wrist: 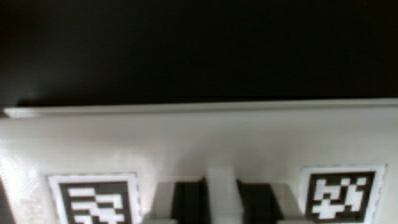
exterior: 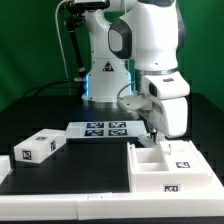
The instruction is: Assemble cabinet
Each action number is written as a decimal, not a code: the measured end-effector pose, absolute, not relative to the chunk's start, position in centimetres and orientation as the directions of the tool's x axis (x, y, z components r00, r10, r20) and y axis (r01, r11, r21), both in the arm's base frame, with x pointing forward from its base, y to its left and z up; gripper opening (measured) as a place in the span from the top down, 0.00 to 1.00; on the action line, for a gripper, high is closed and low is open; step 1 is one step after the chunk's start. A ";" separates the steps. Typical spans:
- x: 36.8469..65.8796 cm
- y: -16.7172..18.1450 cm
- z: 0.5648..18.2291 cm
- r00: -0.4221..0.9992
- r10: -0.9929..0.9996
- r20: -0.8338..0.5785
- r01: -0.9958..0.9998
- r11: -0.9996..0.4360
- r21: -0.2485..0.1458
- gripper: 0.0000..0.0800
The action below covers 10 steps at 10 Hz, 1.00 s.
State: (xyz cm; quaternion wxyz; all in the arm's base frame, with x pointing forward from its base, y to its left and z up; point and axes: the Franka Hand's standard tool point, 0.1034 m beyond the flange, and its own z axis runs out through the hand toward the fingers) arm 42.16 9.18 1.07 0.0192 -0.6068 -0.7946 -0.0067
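The white cabinet (exterior: 150, 183) is showing open compartments and a tagged front; the gripper (exterior: 156, 128) is down at a tagged white panel behind it, jaws' state unclear.

No words or numbers could be read. Square black-and-white tags (exterior: 182, 165) marked the cabinet (exterior: 150, 183), a drawer block (exterior: 38, 148) and the marker board (exterior: 104, 127); the wrist view showed two more, coded patterns only.

Marker board (exterior: 105, 127) flat on black table (exterior: 85, 165); green backdrop (exterior: 30, 45) behind.
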 end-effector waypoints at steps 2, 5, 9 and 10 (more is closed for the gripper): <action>42.2 9.2 1.1 -0.263 0.964 0.039 0.965 0.263 -0.013 0.91; 42.1 9.1 1.2 -0.241 0.970 0.036 0.970 0.242 -0.021 0.91; 42.1 7.9 3.6 -0.122 0.992 -0.013 0.992 0.121 -0.045 0.91; 42.5 7.3 4.1 -0.109 0.994 -0.017 0.993 0.109 -0.035 0.91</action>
